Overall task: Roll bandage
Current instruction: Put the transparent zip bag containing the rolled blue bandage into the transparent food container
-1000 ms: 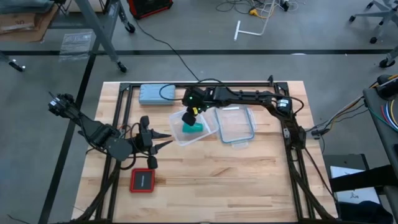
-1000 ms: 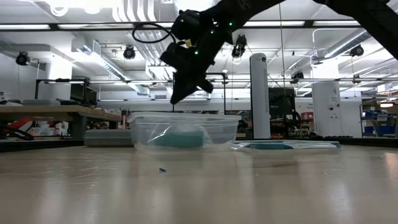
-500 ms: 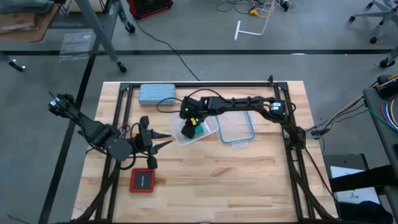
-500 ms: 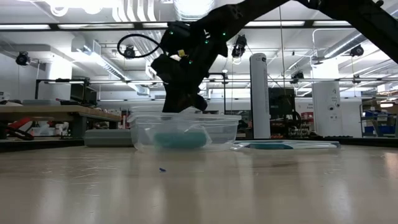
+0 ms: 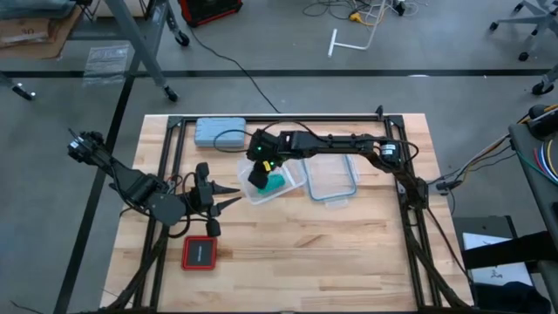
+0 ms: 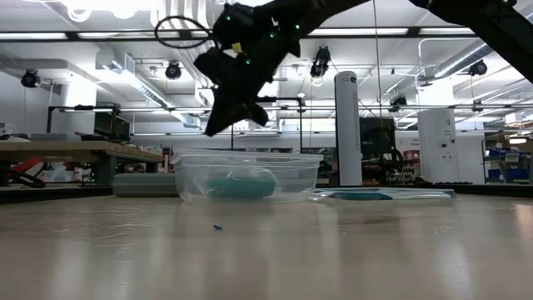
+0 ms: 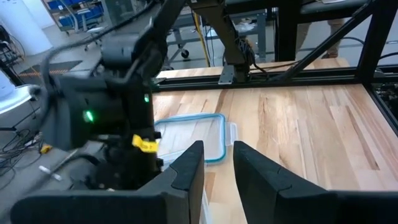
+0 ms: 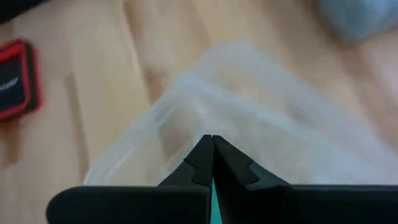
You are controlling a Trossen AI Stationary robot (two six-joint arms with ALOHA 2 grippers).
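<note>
My right gripper (image 6: pixel 231 119), fingers closed on nothing, has lifted clear of the clear container (image 6: pixel 185 179), leaving the rolled bandage (image 6: pixel 241 185) inside it; my left gripper (image 5: pixel 228 195) waits, slightly parted.

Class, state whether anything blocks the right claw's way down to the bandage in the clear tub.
Nothing visible does. The right claw hangs above the open clear tub, whose lid lies beside it; the bandage lies uncovered inside.
</note>
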